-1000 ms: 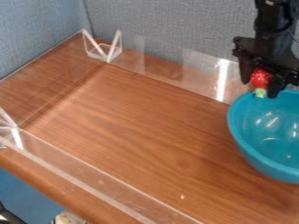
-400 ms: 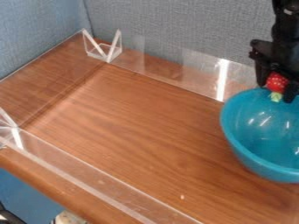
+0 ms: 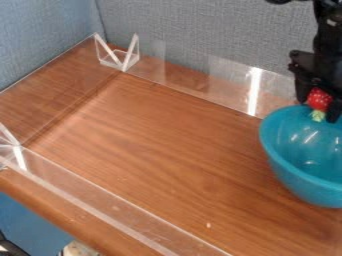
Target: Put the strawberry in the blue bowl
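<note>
Black and closed on the strawberry [image 3: 318, 100], the tool [image 3: 319, 99] hangs at the right edge of the single camera view, above the far rim of the blue bowl [image 3: 305, 153]. The red fruit shows between the fingers, its green top pointing down toward the bowl's hollow, clear of the rim. Set against the frame a second earlier, tool and strawberry sit farther right, and the bowl has shifted slightly right as well. On the wooden worktop [image 3: 134, 140], the clear acrylic walls [image 3: 201, 78] along the edges stand where they were.
</note>
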{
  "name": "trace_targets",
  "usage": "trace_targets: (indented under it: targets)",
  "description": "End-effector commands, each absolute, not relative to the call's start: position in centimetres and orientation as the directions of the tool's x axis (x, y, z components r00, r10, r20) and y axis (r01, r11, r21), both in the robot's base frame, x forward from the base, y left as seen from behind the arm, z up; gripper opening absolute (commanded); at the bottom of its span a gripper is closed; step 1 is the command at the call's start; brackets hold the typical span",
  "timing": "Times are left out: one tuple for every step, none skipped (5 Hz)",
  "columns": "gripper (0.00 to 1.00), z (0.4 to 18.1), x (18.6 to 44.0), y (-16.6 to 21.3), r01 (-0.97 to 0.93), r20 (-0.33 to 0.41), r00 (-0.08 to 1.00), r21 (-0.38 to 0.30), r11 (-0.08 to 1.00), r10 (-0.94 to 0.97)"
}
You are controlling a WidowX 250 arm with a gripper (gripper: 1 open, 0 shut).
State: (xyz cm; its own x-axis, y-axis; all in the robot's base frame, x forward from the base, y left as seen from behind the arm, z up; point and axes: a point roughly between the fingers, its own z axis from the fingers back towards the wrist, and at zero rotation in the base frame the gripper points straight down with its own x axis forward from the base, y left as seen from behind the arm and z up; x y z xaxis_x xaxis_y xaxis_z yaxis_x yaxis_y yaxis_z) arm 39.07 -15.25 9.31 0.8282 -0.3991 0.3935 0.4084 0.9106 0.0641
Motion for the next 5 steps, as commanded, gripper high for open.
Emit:
trace_targets:
  targets:
    - [0.0,11.07,38.79,-16.0,0.43,0.441,0.793,0.082,0.899,-0.42]
    - [0.0,11.16,38.65,-16.1,0.438,0.448,0.783,0.093,0.894,-0.431]
    - [0.0,11.22,38.51,-16.23,0.446,0.454,0.775,0.102,0.889,-0.44]
    - [0.0,11.26,38.34,-16.42,0.454,0.458,0.767,0.108,0.884,-0.449]
    - [0.0,10.71,38.21,-16.56,0.455,0.445,0.775,0.1,0.885,-0.449]
